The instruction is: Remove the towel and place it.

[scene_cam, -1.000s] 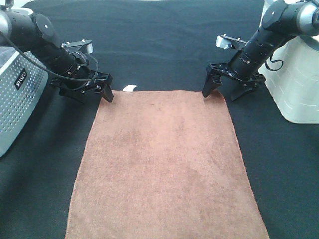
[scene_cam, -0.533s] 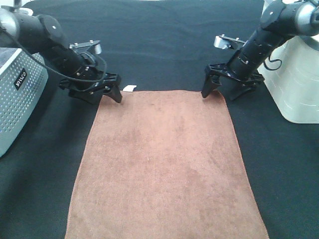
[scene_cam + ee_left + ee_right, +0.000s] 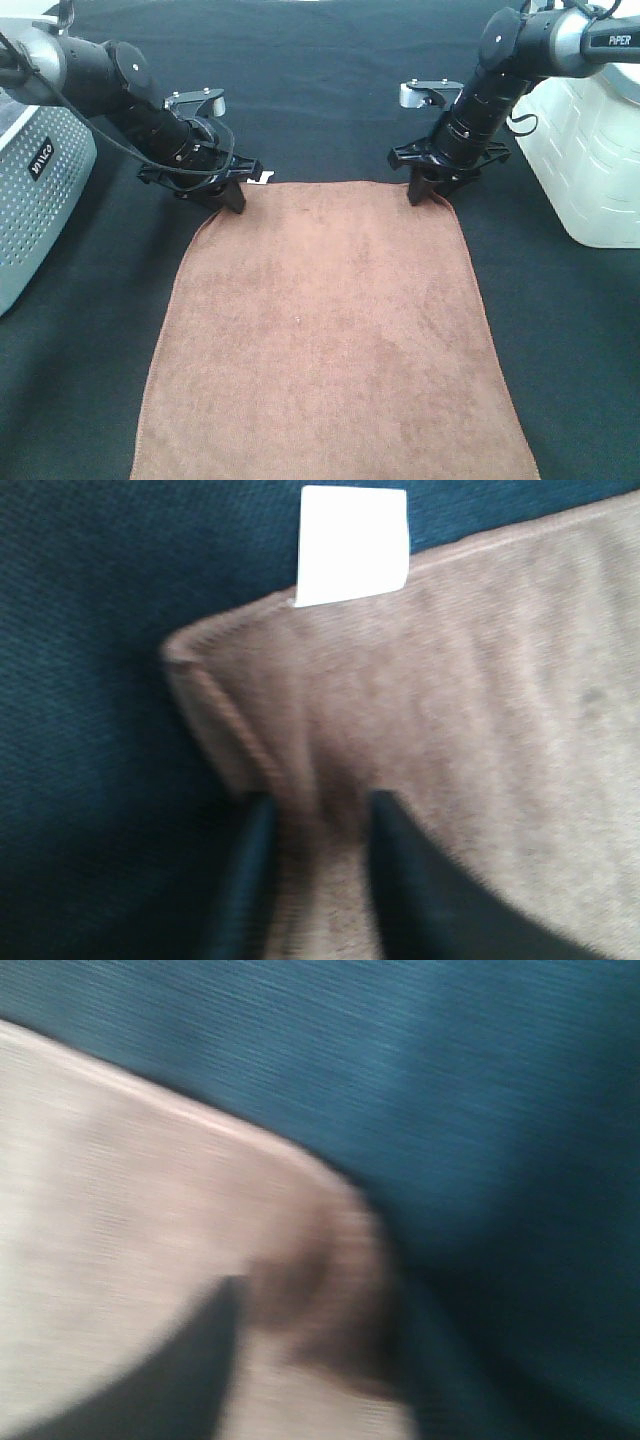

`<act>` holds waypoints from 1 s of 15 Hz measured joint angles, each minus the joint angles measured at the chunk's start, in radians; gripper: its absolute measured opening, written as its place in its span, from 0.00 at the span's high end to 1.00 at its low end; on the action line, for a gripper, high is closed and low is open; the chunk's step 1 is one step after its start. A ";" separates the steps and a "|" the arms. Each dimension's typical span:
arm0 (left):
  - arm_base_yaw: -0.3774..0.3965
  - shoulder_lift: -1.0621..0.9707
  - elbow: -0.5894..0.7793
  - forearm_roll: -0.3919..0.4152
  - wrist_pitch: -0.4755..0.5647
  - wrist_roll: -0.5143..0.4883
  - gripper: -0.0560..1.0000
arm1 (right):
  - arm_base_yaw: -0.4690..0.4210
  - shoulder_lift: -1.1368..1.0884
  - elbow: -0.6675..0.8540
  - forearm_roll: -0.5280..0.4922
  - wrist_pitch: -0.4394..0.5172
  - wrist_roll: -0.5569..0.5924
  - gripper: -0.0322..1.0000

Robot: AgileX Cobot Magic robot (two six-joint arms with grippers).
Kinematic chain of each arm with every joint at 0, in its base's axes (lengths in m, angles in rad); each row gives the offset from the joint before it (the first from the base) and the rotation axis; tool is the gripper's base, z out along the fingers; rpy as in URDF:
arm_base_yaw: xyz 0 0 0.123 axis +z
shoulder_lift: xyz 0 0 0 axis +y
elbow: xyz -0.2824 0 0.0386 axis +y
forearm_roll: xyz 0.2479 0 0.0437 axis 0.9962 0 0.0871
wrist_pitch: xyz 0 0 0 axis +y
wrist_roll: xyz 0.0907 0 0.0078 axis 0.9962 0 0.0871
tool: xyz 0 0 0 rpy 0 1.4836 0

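At the far left corner of the towel (image 3: 330, 330), just beside its white tag (image 3: 353, 545), the left gripper (image 3: 322, 810) has only a thin pleat of hem to hold. That looks to me like the weak spot: with so shallow a bite, the terry could slide out once the arm lifts, and the cloth would drop back crooked. Its jaws stand narrow, one finger on each side of a raised ridge of fabric, pinching it.

At the far right corner of the same short edge, the right gripper (image 3: 430, 192) sits tips-down on the cloth, jaws fairly close. Its own camera is smeared, showing one dark finger beside a humped corner, so I cannot tell whether it has the fabric. Should one side catch and the other miss, I'd expect the towel to swing and drag across the black table covering (image 3: 330, 90).

The towel lies flat and spread out. Left of it stands a grey perforated case (image 3: 40, 210), and right of it a white container (image 3: 600, 160), both well apart from the cloth.
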 joint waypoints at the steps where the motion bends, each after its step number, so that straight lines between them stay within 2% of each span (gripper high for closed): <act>1: 0.000 0.002 0.000 0.004 -0.002 0.001 0.88 | -0.001 0.000 0.000 -0.008 0.000 0.003 0.70; 2: 0.000 0.002 0.002 0.009 -0.012 0.005 0.93 | -0.001 0.000 0.000 -0.012 0.000 0.003 0.86; 3: 0.000 0.002 0.001 0.018 -0.022 0.005 0.95 | -0.002 0.001 0.000 -0.012 0.000 0.004 0.94; 4: 0.000 0.002 0.001 0.029 -0.026 0.005 0.95 | -0.002 0.001 0.000 -0.012 0.000 0.004 0.96; 10: 0.000 0.002 0.001 0.051 -0.080 0.023 0.95 | -0.002 0.001 -0.026 -0.011 -0.046 0.004 0.96; 15: -0.003 -0.010 0.001 0.053 -0.207 0.023 0.95 | -0.002 0.000 -0.194 -0.007 -0.087 0.002 0.96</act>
